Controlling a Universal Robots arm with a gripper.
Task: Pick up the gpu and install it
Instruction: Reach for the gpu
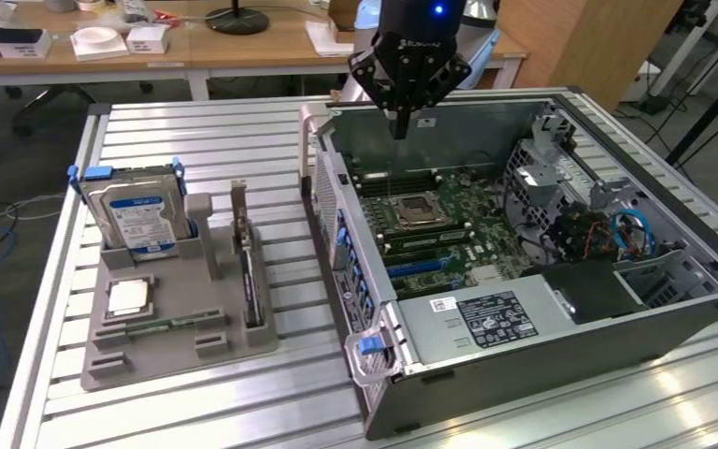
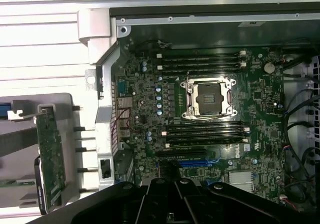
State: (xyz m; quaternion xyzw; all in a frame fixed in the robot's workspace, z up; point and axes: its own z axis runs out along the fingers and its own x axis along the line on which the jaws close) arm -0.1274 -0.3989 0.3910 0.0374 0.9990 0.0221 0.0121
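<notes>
Fingers [image 1: 399,126], closed and empty, hang over the open case [image 1: 583,348] beside its wall, gpu [image 1: 251,281] well apart.

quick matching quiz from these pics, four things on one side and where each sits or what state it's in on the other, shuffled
Things:
1 gpu
2 hard drive
3 gripper
4 cpu socket

Places or states:
A in the middle of the motherboard
B jaws shut, above the open case
C on edge in the grey holder, on the side nearest the case
D upright in the holder, blue-white label showing

Pairs: 1-C, 2-D, 3-B, 4-A
</notes>
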